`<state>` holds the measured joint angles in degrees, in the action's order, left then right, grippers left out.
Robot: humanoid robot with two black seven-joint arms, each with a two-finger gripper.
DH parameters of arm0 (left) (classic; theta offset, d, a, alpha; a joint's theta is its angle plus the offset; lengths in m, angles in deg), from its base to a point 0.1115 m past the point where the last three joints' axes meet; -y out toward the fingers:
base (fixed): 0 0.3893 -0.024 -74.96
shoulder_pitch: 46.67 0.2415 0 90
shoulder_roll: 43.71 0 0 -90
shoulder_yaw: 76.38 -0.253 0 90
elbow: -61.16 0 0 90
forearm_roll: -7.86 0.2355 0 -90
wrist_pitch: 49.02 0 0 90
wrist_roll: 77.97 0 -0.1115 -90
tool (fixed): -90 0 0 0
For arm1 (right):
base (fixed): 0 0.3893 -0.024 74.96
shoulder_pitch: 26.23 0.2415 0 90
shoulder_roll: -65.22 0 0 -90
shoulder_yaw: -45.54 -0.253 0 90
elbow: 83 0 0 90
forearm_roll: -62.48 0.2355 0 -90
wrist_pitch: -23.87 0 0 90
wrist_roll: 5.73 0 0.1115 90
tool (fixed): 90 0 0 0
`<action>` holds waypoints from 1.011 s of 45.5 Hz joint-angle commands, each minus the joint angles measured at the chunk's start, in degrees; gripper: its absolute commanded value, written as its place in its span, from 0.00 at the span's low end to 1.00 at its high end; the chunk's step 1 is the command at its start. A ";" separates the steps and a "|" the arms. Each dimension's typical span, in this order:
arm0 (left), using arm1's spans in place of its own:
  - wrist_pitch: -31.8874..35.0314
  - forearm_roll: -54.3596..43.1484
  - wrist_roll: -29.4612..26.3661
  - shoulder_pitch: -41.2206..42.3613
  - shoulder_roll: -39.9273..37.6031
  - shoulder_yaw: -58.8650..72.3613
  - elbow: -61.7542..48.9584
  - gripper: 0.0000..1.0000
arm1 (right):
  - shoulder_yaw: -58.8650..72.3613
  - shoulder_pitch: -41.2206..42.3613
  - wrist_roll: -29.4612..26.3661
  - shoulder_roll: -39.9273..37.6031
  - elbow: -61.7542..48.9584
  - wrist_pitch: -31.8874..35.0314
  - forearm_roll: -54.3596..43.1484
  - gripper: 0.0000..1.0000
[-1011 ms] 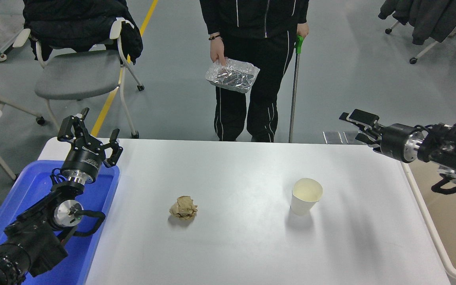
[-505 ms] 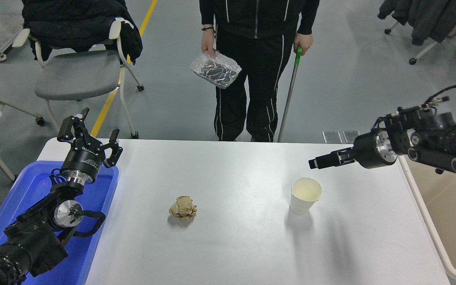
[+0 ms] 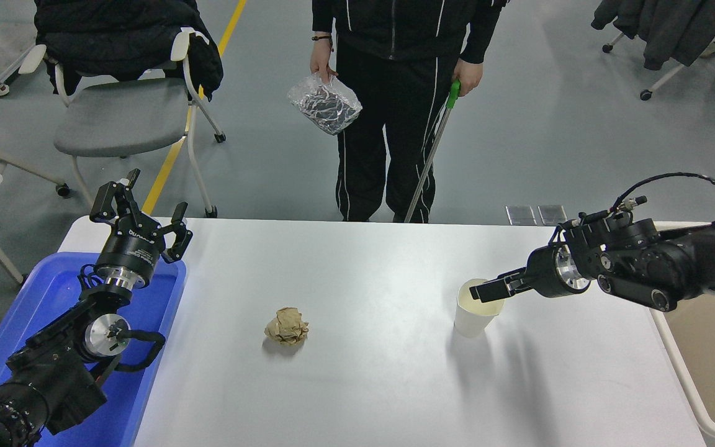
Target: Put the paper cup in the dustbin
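Note:
The white paper cup stands upright on the white table, right of centre. My right gripper reaches in from the right, pointing steeply down, and its tip is at the cup's rim on the right side; it is seen edge-on, so I cannot tell how it is set. The beige dustbin stands off the table's right edge, below my right arm. My left gripper is parked, open and empty, over the blue tray at the lower left.
A crumpled brown paper ball lies left of the cup. A shallow blue tray sits at the table's left end. A person stands at the far side holding a clear plastic bag and a green-handled stick.
My right arm has swung down and left from above the table's far right corner to the cup's rim. The person shifted the plastic bag and stick leftward.

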<state>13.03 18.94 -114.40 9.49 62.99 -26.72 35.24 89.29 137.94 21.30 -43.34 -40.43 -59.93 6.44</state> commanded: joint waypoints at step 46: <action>0.00 0.00 0.04 0.00 0.00 0.00 -0.01 1.00 | 0.02 -6.93 0.21 0.10 -4.33 -5.49 1.01 0.00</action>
<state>13.03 18.93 -114.39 9.49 62.99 -26.72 35.24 89.27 131.28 21.48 -42.77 -44.85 -65.33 6.47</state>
